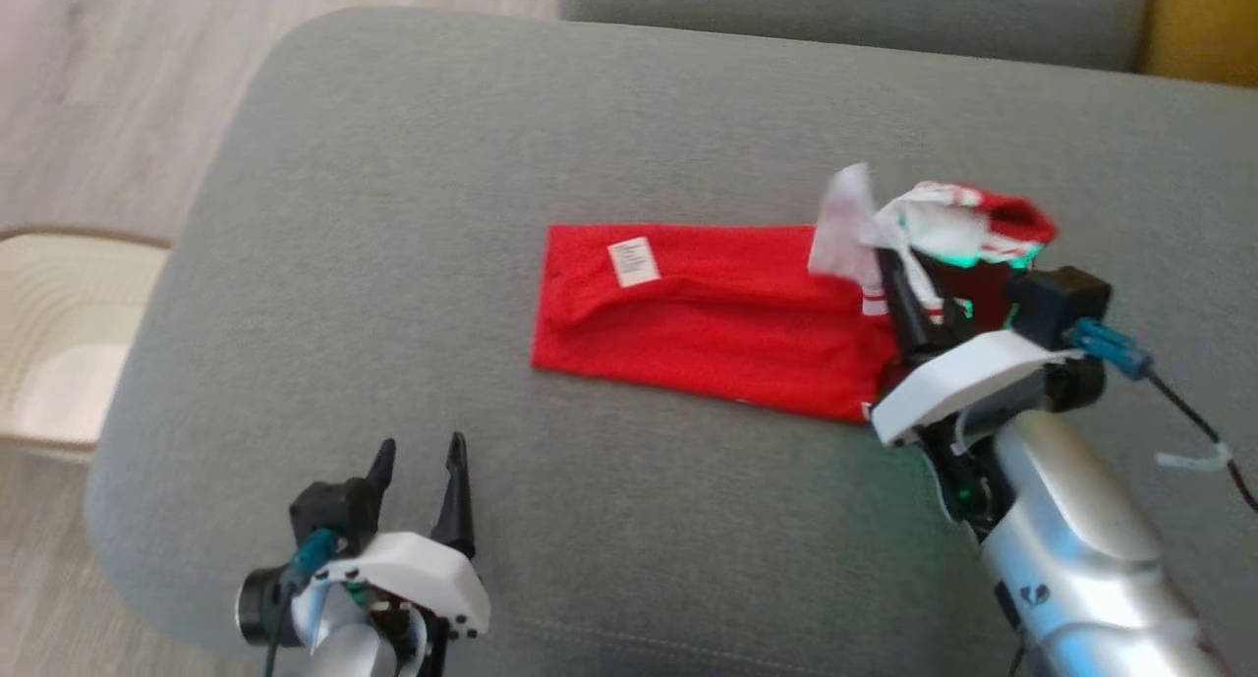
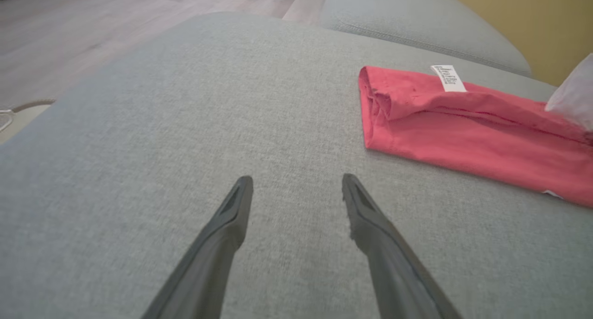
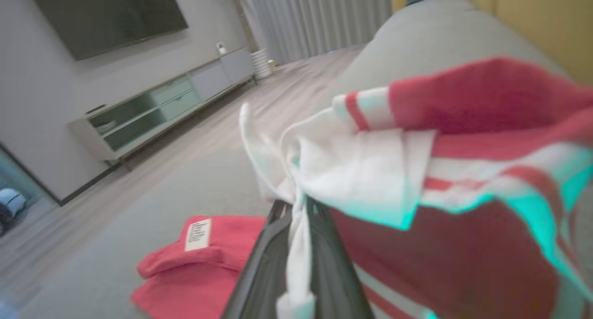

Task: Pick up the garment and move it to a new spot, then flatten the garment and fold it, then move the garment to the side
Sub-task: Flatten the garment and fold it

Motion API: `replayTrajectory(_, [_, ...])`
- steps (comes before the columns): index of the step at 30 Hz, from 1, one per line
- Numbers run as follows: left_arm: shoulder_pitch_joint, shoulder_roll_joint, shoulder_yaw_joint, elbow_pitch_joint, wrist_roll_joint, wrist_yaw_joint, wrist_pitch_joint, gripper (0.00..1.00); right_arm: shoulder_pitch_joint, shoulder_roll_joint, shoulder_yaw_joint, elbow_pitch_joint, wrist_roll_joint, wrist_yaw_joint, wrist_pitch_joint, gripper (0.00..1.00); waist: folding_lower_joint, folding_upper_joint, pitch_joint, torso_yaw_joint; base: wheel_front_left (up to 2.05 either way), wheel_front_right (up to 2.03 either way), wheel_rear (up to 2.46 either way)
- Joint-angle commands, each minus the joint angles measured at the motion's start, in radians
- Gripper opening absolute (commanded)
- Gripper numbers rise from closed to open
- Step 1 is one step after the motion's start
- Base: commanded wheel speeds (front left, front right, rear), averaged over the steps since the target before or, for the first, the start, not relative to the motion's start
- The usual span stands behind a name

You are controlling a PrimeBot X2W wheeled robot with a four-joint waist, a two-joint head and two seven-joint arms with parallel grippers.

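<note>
The garment [image 1: 708, 313], red with a white label [image 1: 634, 262] facing up, lies as a long narrow band across the middle of the grey sofa cushion [image 1: 393, 215]. Its left end rests flat and looks already doubled over on itself. Its striped end [image 1: 948, 215], white and red, stands off the cushion and curls over. That is because the right claw [image 1: 885, 264] has it: the two dark fingers are pressed together on a strip of white cloth, which the right wrist view shows running down between them. Gripping at the very edge lets the loose cloth hang from the claw while the rest stays anchored by its own weight, so this reads as the folding step. I judge that carrying the raised end over toward the label would halve the band. The cloth above the grip is bunched rather than spread, so the fold may land crooked and need smoothing. A pull that is too quick could also drag the flat part along. The left claw [image 1: 421, 446] hovers low over bare cushion near the front left corner, fingers spread and empty, well apart from the garment. It is probably kept there to stay out of the fold's path, yet within reach of the label end should that need pinning. The wooden floor [image 1: 98, 68] lies beyond the cushion's left edge.
</note>
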Motion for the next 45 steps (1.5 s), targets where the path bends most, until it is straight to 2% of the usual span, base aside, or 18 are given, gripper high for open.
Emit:
replayTrajectory(1, [-0.026,0.011,0.012,-0.025,-0.008,0.004,-0.012,1.00,-0.018,0.009,0.043,-0.048,0.008,-0.001,0.011,0.00,0.0000,-0.0001,-0.002,0.070,0.00,0.00,0.00])
replayTrajectory(11, [-0.001,0.011,-0.025,-0.023,-0.041,0.019,-0.012,1.00,-0.082,0.027,0.127,0.016,-0.006,-0.001,0.063,0.00,0.0000,-0.0001,0.022,0.285,0.00,0.00,0.00])
replayTrajectory(17, [0.011,0.011,-0.038,-0.022,-0.054,0.025,-0.012,1.00,-0.139,0.049,0.156,0.103,-0.007,-0.001,0.075,0.02,0.0000,-0.0001,0.030,0.349,0.00,0.00,0.00])
replayTrajectory(18, [0.012,0.011,-0.041,-0.023,-0.057,0.026,-0.012,1.00,-0.150,0.055,0.162,0.118,-0.006,-0.001,0.073,0.60,0.0000,-0.0001,0.032,0.355,0.00,0.00,0.00])
replayTrajectory(19, [0.012,0.011,-0.042,-0.025,-0.059,0.029,-0.012,1.00,-0.161,0.060,0.167,0.129,-0.002,-0.001,0.068,1.00,0.0000,-0.0001,0.033,0.357,0.00,0.00,0.00])
replayTrajectory(24, [0.013,0.011,-0.042,-0.033,-0.062,0.039,-0.012,1.00,-0.192,0.074,0.163,0.172,0.011,-0.001,0.001,1.00,0.0000,-0.0001,0.029,0.346,0.00,0.00,0.00])
replayTrajectory(30, [0.004,0.011,-0.013,-0.064,-0.041,0.049,-0.012,1.00,-0.189,0.061,0.077,0.193,-0.012,-0.001,-0.063,1.00,0.0000,-0.0001,0.024,0.262,0.00,0.00,0.00])
replayTrajectory(33, [-0.006,0.011,0.002,-0.093,-0.024,0.053,-0.012,1.00,-0.169,0.040,-0.002,0.186,-0.050,-0.001,-0.070,1.00,0.0000,-0.0001,0.024,0.214,0.00,0.00,0.00])
replayTrajectory(37, [-0.018,0.011,0.012,-0.129,-0.001,0.056,-0.012,1.00,-0.106,0.025,-0.158,0.121,-0.128,-0.001,-0.072,1.00,0.0000,-0.0001,0.024,0.159,0.00,0.00,0.00])
replayTrajectory(45, [-0.021,0.011,0.033,-0.169,0.058,0.053,-0.012,1.00,0.064,0.068,-0.402,-0.003,-0.280,-0.001,-0.072,1.00,0.0000,-0.0001,0.008,0.059,0.00,0.00,0.00])
